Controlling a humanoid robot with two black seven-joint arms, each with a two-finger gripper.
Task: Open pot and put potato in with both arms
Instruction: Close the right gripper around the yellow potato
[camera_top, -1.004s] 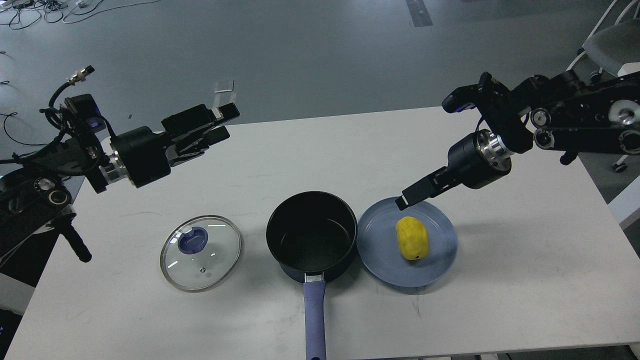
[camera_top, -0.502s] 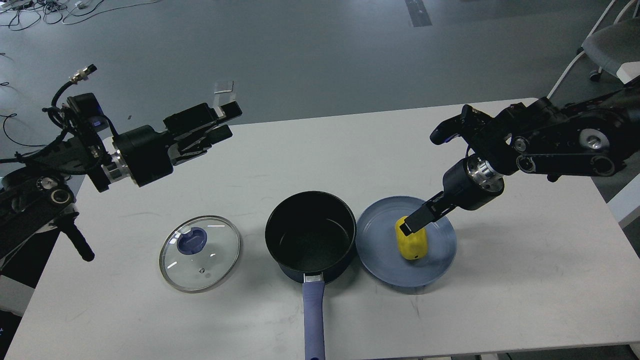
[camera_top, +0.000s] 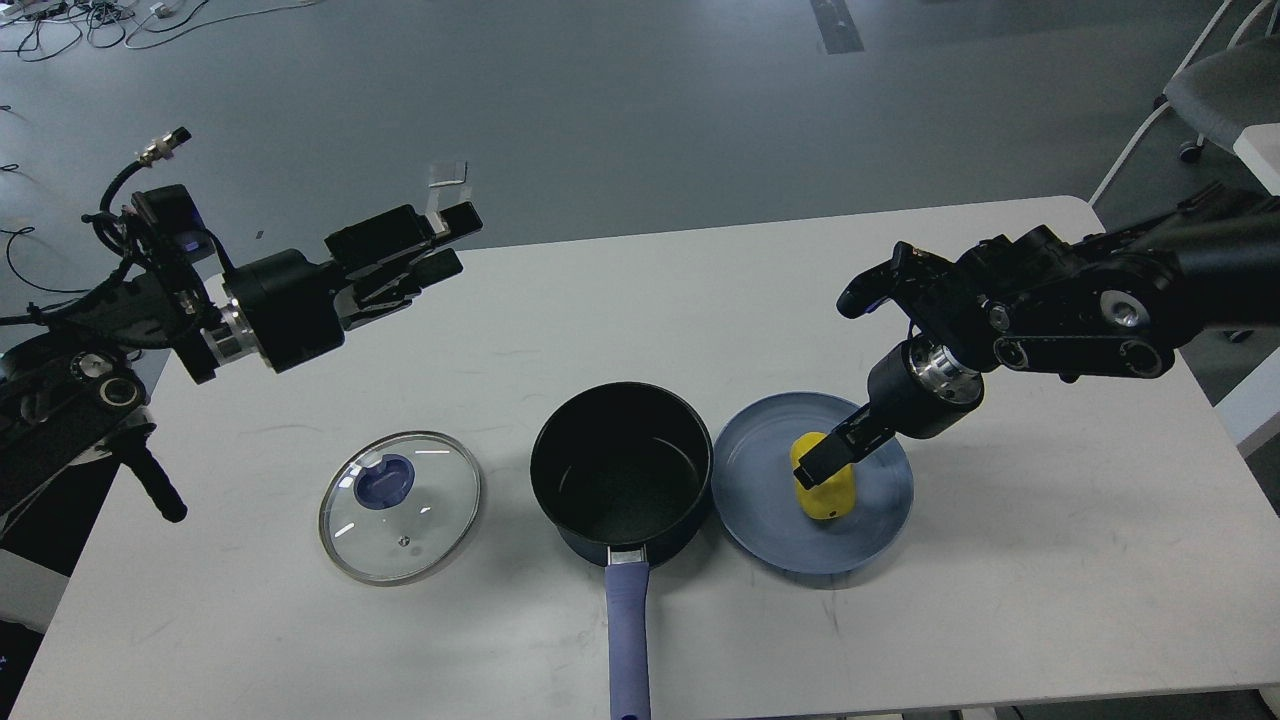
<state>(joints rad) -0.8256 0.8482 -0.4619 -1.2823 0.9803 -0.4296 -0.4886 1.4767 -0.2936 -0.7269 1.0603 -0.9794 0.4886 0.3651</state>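
The right pincer (camera_top: 815, 468), grip state unclear, sits atop the potato (camera_top: 828, 490); the smooth oval could roll away beneath it.

From my seat the right gripper (camera_top: 822, 462) is the main unknown: it points end-on at the potato (camera_top: 826, 487), a single dark shape, so I cannot separate its two fingers or say whether they touch the potato or merely overlap it in the view. It covers the potato's upper right part. The pot (camera_top: 622, 470) handle (camera_top: 629, 640) runs off the bottom edge, its end cut off. My left arm (camera_top: 90, 360) leaves the frame at the left edge, and my right arm (camera_top: 1120, 305) at the right edge. A chair (camera_top: 1215, 90) in the top right corner is only partly in frame.
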